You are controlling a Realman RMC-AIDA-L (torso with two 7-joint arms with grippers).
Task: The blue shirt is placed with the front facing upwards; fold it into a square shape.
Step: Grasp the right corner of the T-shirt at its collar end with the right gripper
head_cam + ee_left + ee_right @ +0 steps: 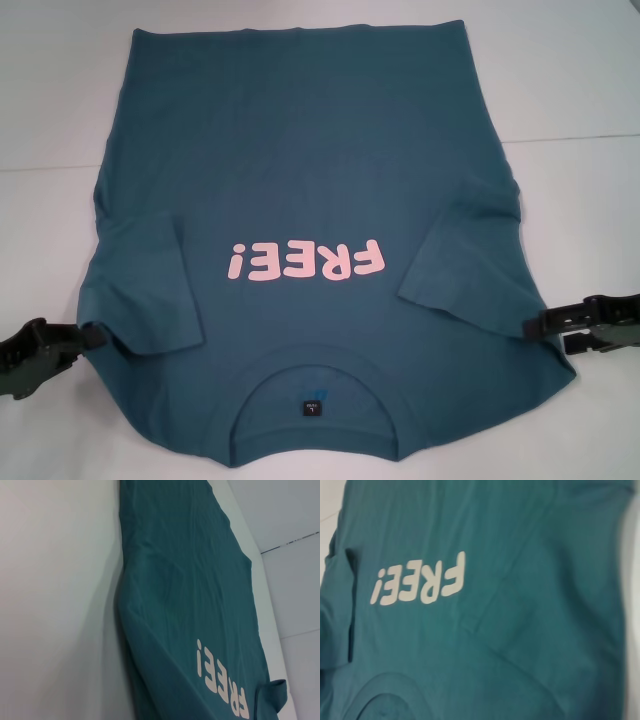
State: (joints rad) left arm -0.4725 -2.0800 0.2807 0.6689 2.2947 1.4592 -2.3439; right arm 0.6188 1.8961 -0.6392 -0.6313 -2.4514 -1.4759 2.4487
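Both sleeves folded in, blue shirt [320, 190] on white table [580, 120]; the left gripper seemingly pinches its edge, the right is open.

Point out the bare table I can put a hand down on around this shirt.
Bare white table lies off the blue shirt on the robot's left, and again on its right beyond the hem corner. The near corners are crowded: the left gripper and right gripper sit at the shirt's shoulder edges.
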